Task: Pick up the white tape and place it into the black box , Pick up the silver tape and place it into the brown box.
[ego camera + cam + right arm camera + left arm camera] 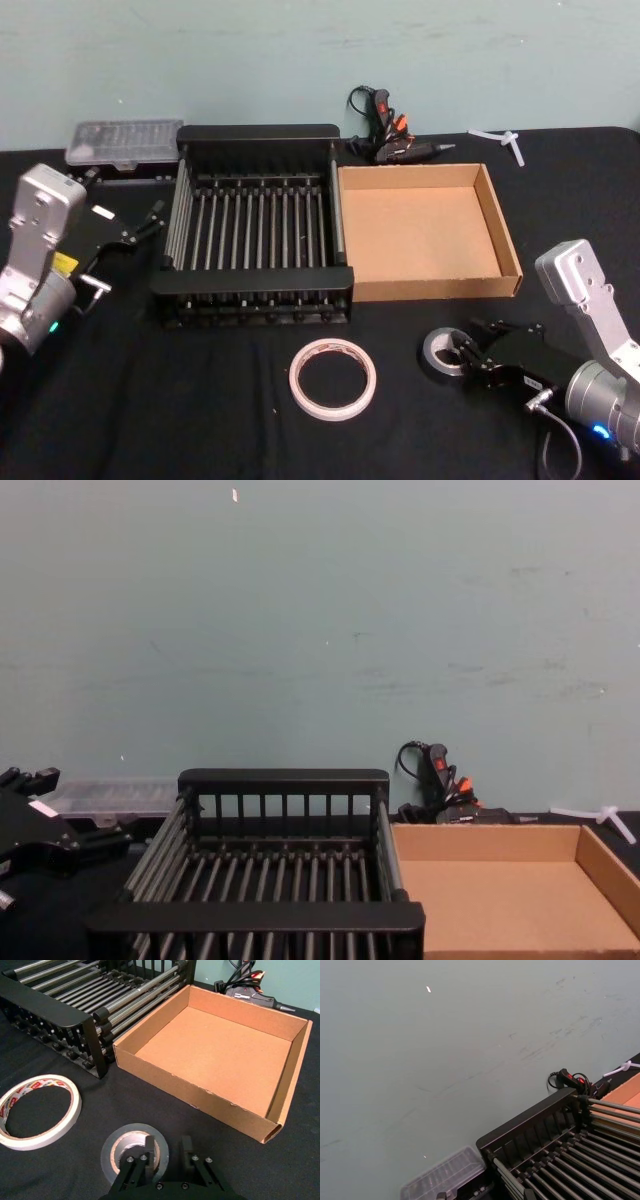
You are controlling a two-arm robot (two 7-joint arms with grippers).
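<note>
One finger of the right gripper (164,1160) sits inside the silver tape (131,1149) core, the other outside its wall; jaws open, straddling the near side, not yet clamped. Roll lies flat on the desk (200,400), axis vertical. Brown box (428,290) lies just beyond it, empty. White tape (333,378) lies flat to the robot's left, in front of the black box (252,283). Left gripper (140,232) is parked beside that crate, open.
</note>
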